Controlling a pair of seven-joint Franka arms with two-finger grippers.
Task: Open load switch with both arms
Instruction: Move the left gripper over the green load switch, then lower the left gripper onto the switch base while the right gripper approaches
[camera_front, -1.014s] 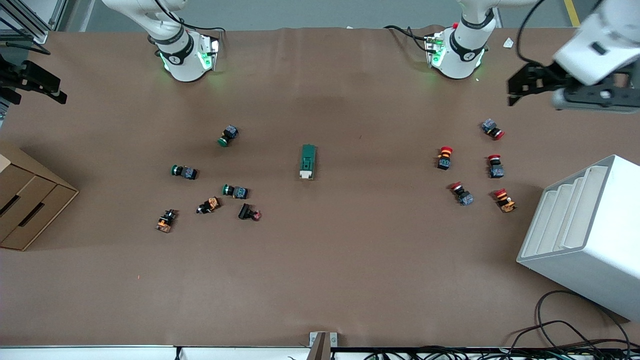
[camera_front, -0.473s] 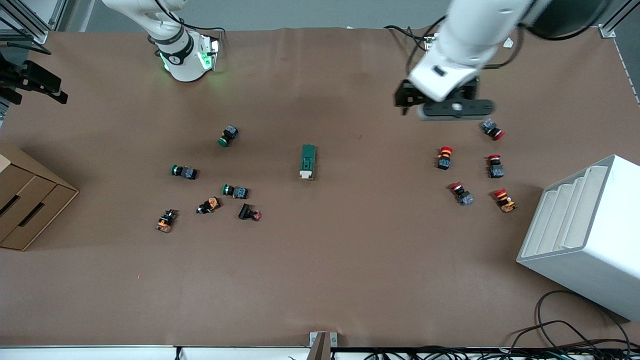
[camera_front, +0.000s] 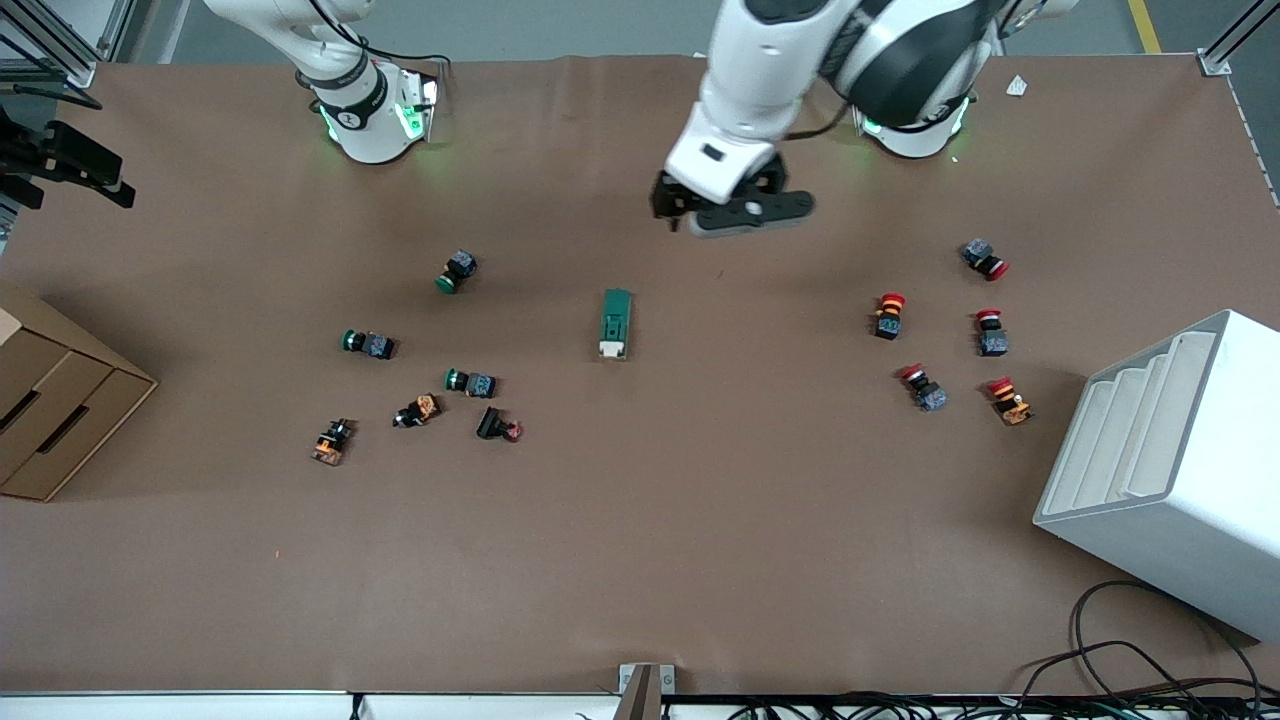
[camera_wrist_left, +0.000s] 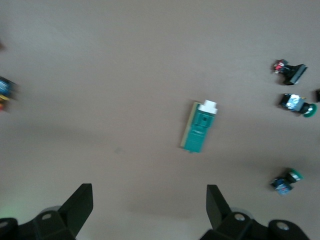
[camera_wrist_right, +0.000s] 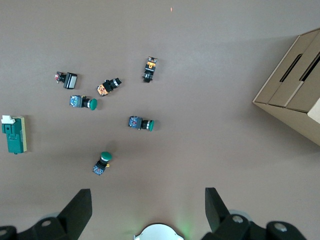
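A cardboard box (camera_front: 60, 400) sits at the right arm's end of the table, cut off by the frame edge in the front view. The right wrist view shows more of its slotted face.

The right arm waits. Its base and lowest link show at the top of the front view, and part of its gripper at the left edge. The right gripper (camera_wrist_right: 147, 192) is seen properly only in its own wrist view, held high over that end of the table with fingers spread wide and nothing between them.

Six small push buttons (camera_front: 470, 382) lie scattered next, some green-capped. All six show in the right wrist view, but the left wrist view catches only three.

The load switch (camera_front: 617, 323) lies flat in the middle of the frame, alone on bare table, its white end nearer the front camera. The right wrist view shows it whole, near the edge.

The left gripper (camera_wrist_left: 150, 187) hangs over bare table between the left base and the switch. It is not touching the switch, and its fingers are spread and empty. The arm hides part of its own base.

Five red-capped buttons (camera_front: 890, 315) follow, one of them only a blur in the left wrist view. A white rack (camera_front: 1170, 470) runs off the frame in the lower corner.
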